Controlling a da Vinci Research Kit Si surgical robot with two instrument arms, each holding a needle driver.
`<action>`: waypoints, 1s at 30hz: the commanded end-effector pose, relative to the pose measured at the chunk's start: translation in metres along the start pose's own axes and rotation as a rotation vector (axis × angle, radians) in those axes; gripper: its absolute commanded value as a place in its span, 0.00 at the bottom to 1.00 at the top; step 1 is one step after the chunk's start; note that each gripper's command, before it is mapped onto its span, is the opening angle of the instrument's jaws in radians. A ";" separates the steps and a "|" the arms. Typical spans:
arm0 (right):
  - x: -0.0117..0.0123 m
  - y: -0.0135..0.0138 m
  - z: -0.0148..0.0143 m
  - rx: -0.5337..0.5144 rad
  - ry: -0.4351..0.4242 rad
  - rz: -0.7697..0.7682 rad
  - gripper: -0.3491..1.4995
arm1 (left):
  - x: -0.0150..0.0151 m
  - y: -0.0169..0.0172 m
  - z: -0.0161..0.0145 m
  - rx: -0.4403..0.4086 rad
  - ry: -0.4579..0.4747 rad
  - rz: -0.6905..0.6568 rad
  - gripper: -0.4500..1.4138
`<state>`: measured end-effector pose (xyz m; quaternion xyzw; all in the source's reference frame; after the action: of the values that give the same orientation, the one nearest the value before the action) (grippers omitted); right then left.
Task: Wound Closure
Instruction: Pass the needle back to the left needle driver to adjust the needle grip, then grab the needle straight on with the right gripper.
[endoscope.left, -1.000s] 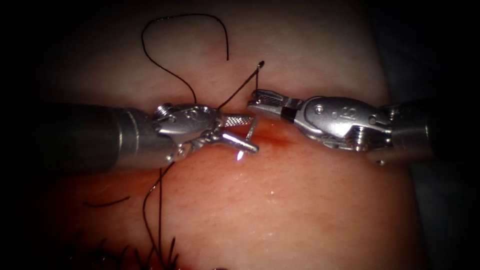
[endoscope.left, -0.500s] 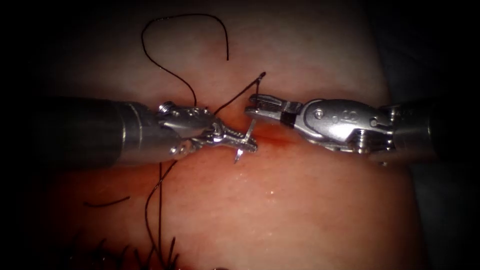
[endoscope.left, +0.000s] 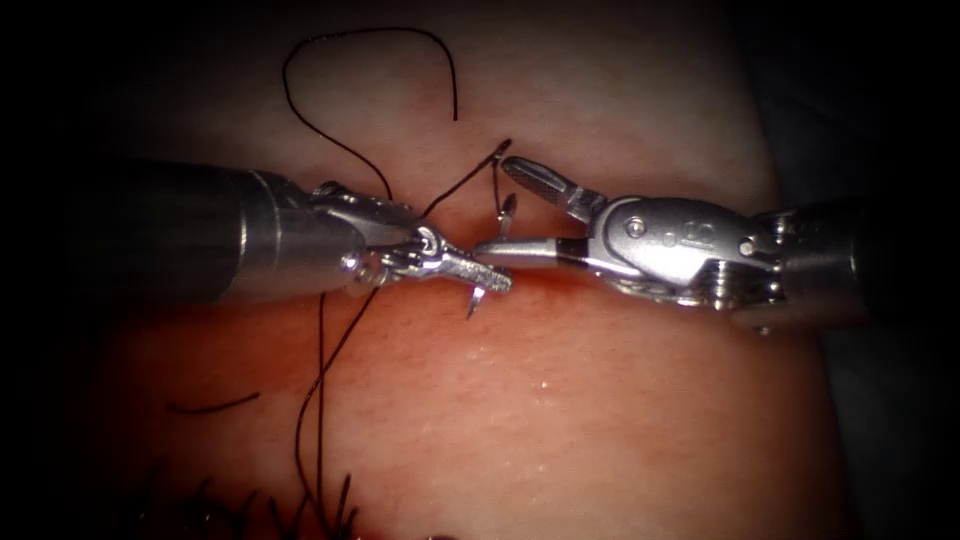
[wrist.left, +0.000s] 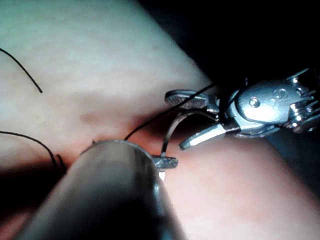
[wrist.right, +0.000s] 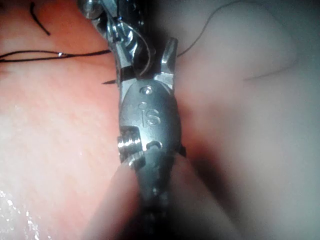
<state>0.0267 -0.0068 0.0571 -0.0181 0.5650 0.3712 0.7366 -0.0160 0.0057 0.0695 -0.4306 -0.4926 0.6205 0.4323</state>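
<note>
Your left pincer (endoscope.left: 490, 283) comes in level from the left and is clamped on the needle (endoscope.left: 478, 298) close to its sharp end; the bright point sticks out just below the jaws, free of the tissue (endoscope.left: 560, 420). In the left wrist view the needle (wrist.left: 171, 131) shows as a thin steel arc rising from those closed jaws toward your other tool. The dark thread (endoscope.left: 330, 340) runs from behind the left pincer: one length loops up and over the pale upper tissue, another drops toward the lower edge, where short cut ends stick up. A further strand slants up and right to the needle's blunt tail, which stands between the spread jaws of your right pincer (endoscope.left: 495, 205). That pincer is wide open and holds nothing; its lower jaw lies just beside the left pincer's tip. Beneath both tips the cut (endoscope.left: 545, 280) shows as a reddish streak, wet with red fluid.
</note>
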 end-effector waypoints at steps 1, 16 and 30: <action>-0.0005 -0.0005 0.0008 -0.004 0.006 0.003 0.83 | 0.0002 -0.0005 0.0005 -0.005 0.008 0.005 0.00; -0.0009 -0.0008 0.0020 -0.082 -0.016 0.013 0.69 | -0.0002 -0.0002 0.0001 0.020 0.026 0.016 0.00; -0.0001 -0.0006 0.0015 -0.111 0.008 0.052 0.00 | -0.0005 -0.0003 0.0000 0.027 0.026 0.049 0.00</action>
<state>0.0275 -0.0063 0.0570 -0.0452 0.5458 0.4229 0.7219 -0.0153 0.0051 0.0693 -0.4443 -0.4675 0.6318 0.4300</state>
